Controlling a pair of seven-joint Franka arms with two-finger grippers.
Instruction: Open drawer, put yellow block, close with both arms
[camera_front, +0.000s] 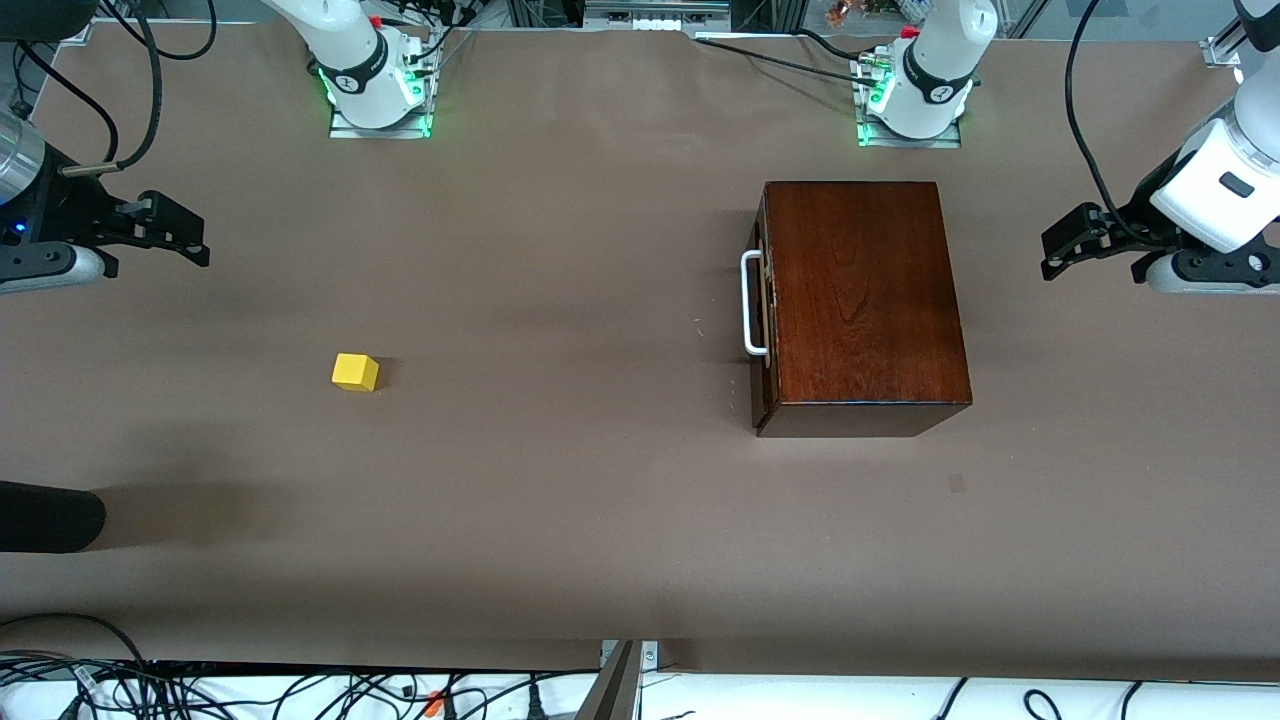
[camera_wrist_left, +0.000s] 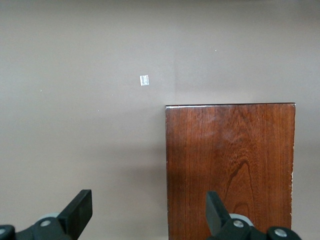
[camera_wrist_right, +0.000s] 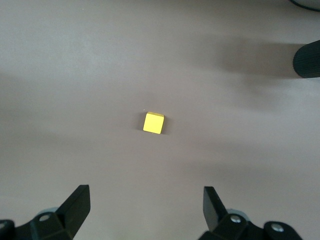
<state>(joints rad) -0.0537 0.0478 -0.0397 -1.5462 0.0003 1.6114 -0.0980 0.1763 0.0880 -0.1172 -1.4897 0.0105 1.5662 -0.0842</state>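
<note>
The yellow block (camera_front: 355, 372) lies alone on the brown table toward the right arm's end; in the right wrist view the block (camera_wrist_right: 153, 123) shows ahead of my open, empty right gripper (camera_wrist_right: 146, 210). That right gripper (camera_front: 190, 238) hangs over the table's right-arm end. The drawer (camera_front: 765, 310) is pushed shut in the dark mahogany box (camera_front: 865, 290), its white handle (camera_front: 752, 305) facing the block. My left gripper (camera_front: 1055, 250) hangs open over the table's left-arm end, beside the box. In the left wrist view it (camera_wrist_left: 149, 212) is empty, straddling the edge of the box (camera_wrist_left: 230, 165).
A black rounded object (camera_front: 45, 517) juts in at the right arm's end, nearer the front camera than the block, also in the right wrist view (camera_wrist_right: 307, 59). A small pale mark (camera_wrist_left: 144, 80) is on the cloth. Cables (camera_front: 300, 690) run along the near edge.
</note>
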